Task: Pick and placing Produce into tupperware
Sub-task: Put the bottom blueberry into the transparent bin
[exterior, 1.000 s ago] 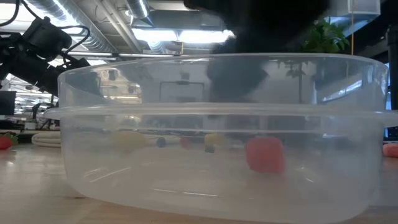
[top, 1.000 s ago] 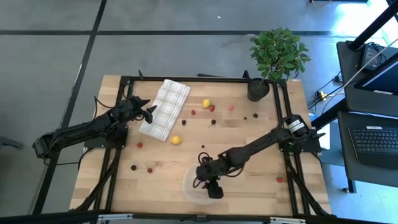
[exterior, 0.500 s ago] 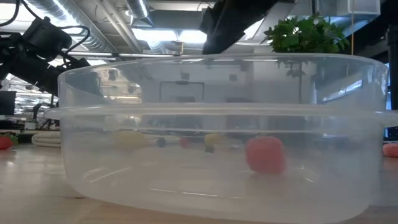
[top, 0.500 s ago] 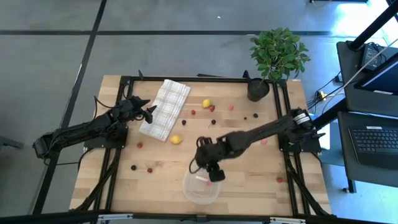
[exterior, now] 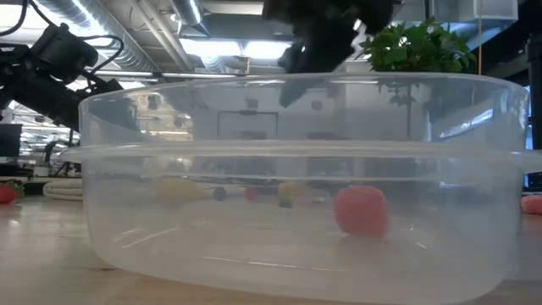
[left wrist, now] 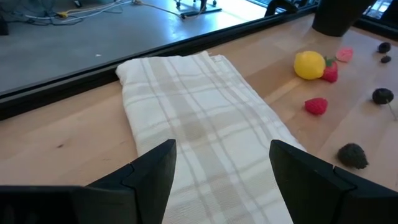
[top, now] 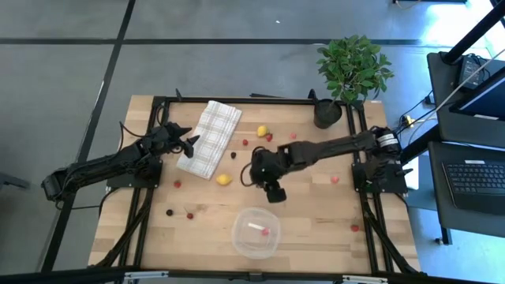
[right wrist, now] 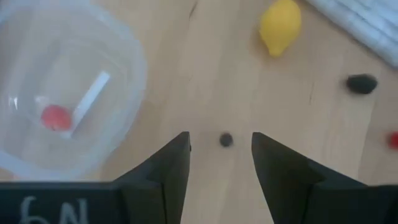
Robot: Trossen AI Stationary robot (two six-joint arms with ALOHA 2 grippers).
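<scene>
Your right gripper (top: pixel 274 192) hangs mid-table, part open and empty; the tupperware (top: pixel 256 233) near the front edge holds 1 red berry (top: pixel 266 232). Descending off-centre could nudge the tiny dark berry (right wrist: pixel 226 140) away.

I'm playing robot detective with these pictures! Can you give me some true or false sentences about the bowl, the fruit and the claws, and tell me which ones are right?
1. The clear bowl has one red berry in it. True.
2. The right claw is squeezing a lemon. False: its fingers are open with nothing between them, above bare table past the bowl.
3. The left claw hangs open at the checked cloth. True.
4. Both yellow lemons are in the bowl. False: one lemon lies by the cloth, the other lemon farther back.
5. The potted plant stands in the table's middle. False: it is at a far corner.
</scene>
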